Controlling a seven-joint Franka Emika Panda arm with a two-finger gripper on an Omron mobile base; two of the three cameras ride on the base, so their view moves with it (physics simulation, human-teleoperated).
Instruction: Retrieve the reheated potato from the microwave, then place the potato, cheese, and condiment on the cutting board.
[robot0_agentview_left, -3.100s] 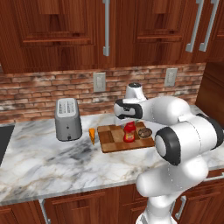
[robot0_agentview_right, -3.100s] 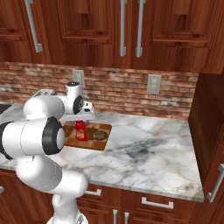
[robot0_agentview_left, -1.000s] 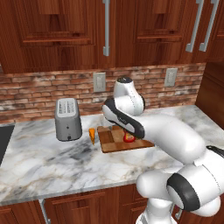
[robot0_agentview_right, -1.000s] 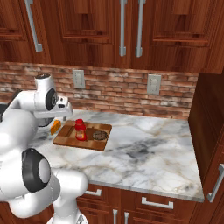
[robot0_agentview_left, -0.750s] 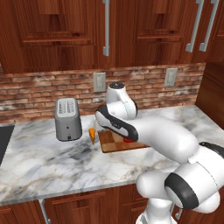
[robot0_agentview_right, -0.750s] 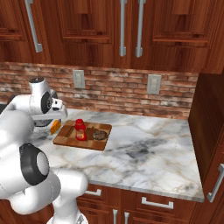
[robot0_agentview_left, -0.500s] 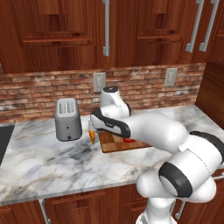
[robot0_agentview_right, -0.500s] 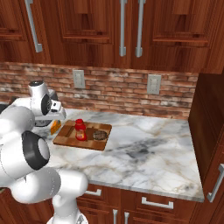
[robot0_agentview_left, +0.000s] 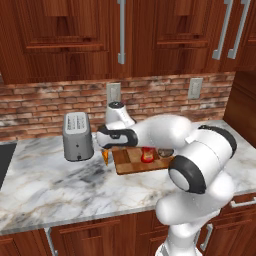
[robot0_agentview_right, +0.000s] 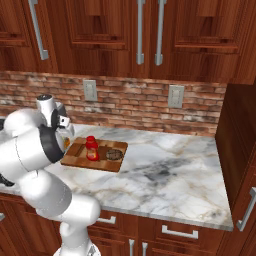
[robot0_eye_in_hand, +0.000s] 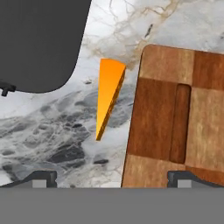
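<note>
Cheese (robot0_eye_in_hand: 108, 97) beside cutting board (robot0_eye_in_hand: 175, 113), plainest from hand view.

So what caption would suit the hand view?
Open gripper above the cheese, lying on marble beside the cutting board.

So the cutting board (robot0_agentview_left: 135, 160) is a flat brown wooden rectangle with a lighter/darker checkered block pattern, lying flat on the marble counter. From the hand view you can see a slot-shaped recess near its edge.

The condiment (robot0_agentview_left: 147, 155), a squat red bottle with a red cap, stands upright on the board, around the middle. The potato (robot0_agentview_right: 114, 154) is a small mottled brown lump sitting on the board right next to the bottle, on the side away from the cheese.

The cheese (robot0_eye_in_hand: 108, 96) is an orange wedge on the counter just beside the board's edge, not on it. Looks like it's close but not touching, hard to be sure.
</note>
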